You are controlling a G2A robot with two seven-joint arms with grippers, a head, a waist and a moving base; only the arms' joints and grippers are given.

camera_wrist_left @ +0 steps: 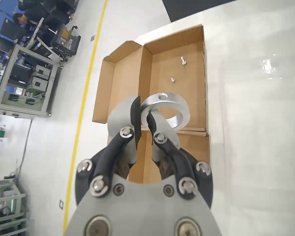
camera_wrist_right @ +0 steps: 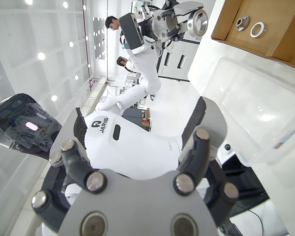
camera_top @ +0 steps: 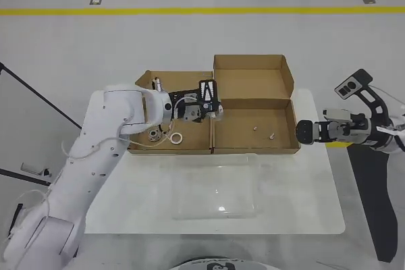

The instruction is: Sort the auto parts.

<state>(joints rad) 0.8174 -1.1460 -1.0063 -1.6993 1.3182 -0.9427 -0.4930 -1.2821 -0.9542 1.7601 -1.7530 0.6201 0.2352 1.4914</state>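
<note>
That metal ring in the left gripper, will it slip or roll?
Likely heavy: the metal ring looks thick and solid. Pinched on one side by the left gripper, its polished wall may slip. On edge, it could roll.

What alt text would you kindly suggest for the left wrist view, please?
The left gripper is shut on a silver metal ring, one finger inside it, held over an open cardboard box. Two small screws lie on the box floor.
</note>
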